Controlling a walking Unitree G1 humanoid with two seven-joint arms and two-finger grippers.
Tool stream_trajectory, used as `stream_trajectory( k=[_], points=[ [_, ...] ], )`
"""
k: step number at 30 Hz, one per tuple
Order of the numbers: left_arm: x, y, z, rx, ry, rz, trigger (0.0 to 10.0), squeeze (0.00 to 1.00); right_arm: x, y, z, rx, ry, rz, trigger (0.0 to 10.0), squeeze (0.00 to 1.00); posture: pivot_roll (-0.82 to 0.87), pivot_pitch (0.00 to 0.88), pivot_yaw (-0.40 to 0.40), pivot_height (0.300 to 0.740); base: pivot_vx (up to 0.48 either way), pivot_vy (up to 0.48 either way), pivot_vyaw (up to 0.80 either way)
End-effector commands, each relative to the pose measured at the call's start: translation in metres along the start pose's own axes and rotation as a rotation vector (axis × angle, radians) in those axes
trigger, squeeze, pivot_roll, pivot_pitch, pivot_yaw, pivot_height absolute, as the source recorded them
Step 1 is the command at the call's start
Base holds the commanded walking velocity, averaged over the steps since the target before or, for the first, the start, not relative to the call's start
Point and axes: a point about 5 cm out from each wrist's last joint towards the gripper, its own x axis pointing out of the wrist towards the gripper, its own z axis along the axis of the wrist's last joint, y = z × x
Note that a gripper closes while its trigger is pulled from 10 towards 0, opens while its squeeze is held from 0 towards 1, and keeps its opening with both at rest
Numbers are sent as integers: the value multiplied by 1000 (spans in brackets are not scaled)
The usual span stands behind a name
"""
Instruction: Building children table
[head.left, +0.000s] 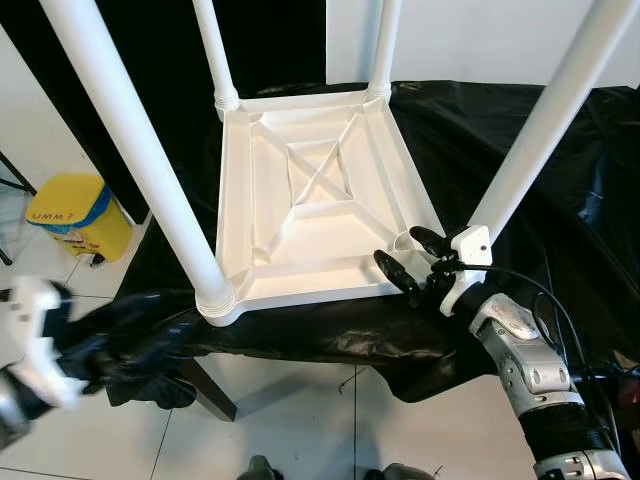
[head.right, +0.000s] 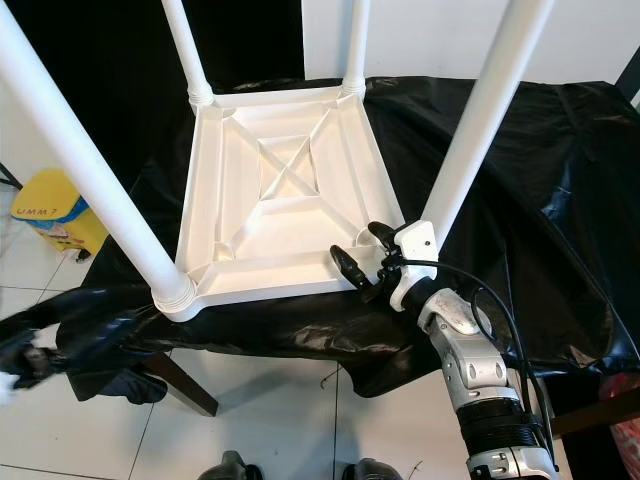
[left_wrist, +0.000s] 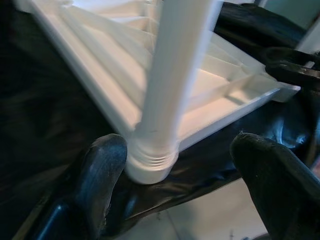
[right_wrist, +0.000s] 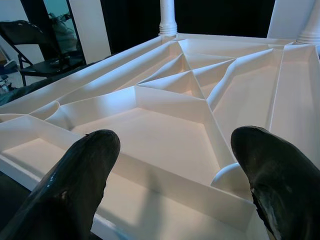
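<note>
Where the black plastic sheet (head.left: 520, 150) is spread over the tabletop, the white plastic children's table (head.left: 320, 210) is seen lying upside down on it, ribbed underside facing up, with its near edge close to the near edge of the tabletop. Four white tubular legs are seated in its corner sockets: the near left leg (head.left: 140, 160), the near right leg (head.left: 550, 120), the far left leg (head.left: 212, 50) and the far right leg (head.left: 385, 45), all rising out of the top of the head views.

The right hand (head.left: 405, 255) is held at the near right corner of the inverted table, just beside the base of the near right leg; its two black fingers (right_wrist: 75, 185) are spread apart and nothing is gripped between them, the ribbed underside being visible in the gap in the right wrist view.

The left hand (left_wrist: 177, 175) is seen in the left wrist view facing the threaded collar (left_wrist: 150, 157) at the foot of the near left leg, with its fingers (left_wrist: 102, 175) parted on either side of the collar and not closed on it. In the left eye view this arm appears blurred at the near left corner of the tabletop.

A yellow bin (head.left: 75, 215) stands on the white tiled floor (head.left: 300, 420) to the left of the tabletop.
</note>
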Motion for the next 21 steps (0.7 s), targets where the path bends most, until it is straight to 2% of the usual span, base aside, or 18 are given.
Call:
stream_trajectory(
  k=[1,2,3,4,5,6,7,8,9,10,11,12,13,15,16,17,21],
  points=[
    [-11,7,-1,22,38,-27,10000,0,-2,-6,0,-9,-2,-25,10000,0,38,98,-7,740,0,0,0],
    [-11,7,-1,22,38,-27,10000,0,-2,-6,0,-9,-2,-25,10000,0,38,98,-7,740,0,0,0],
    [-19,17,-1,23,49,15,10000,0,-2,-6,-1,-11,-2,-23,10000,0,42,99,-8,740,0,0,0],
    [-19,17,-1,23,49,15,10000,0,-2,-6,-1,-11,-2,-23,10000,0,42,99,-8,740,0,0,0],
    [-25,31,-2,35,59,71,10000,0,-1,-6,-1,-12,-2,-22,10000,0,43,97,-9,740,0,0,0],
    [-25,31,-2,35,59,71,10000,0,-1,-6,-1,-12,-2,-22,10000,0,43,97,-9,740,0,0,0],
    [-30,42,-3,30,62,116,10000,0,-1,-5,-1,-14,-2,-21,10000,0,43,97,-8,740,0,0,0],
    [-32,63,-1,34,42,219,10000,0,-1,-4,-1,-12,-5,-19,10000,0,26,89,-1,740,0,0,0],
    [-32,63,-1,34,42,219,10000,0,-1,-4,-1,-12,-5,-19,10000,0,26,89,-1,740,0,0,0],
    [-34,80,1,46,14,302,10000,0,-1,-2,-1,-8,-9,-17,10000,0,26,89,-1,740,0,0,0],
    [-35,89,3,52,-6,351,10000,0,-1,0,-1,-5,-12,-15,10000,0,20,86,2,740,0,0,0],
    [-35,89,3,52,-6,351,10000,0,-1,0,-1,-5,-12,-15,10000,0,20,86,2,740,0,0,0],
    [-34,104,6,85,-23,429,10000,0,-2,5,-2,0,-16,-8,10000,0,-1,82,10,740,0,0,0],
    [-30,116,8,117,-26,489,10000,0,-4,10,-2,4,-18,0,10000,0,-1,82,10,740,0,0,0],
    [-29,123,10,114,-44,519,10000,0,-6,12,-3,7,-18,1,10000,0,-8,80,13,740,0,0,0],
    [-29,123,10,114,-44,519,10000,0,-6,12,-3,7,-18,1,10000,0,-8,80,13,740,0,0,0],
    [-22,146,18,110,-98,612,10000,0,-12,19,-4,20,-19,-10,10000,0,-23,80,20,740,0,0,0]
  ],
)
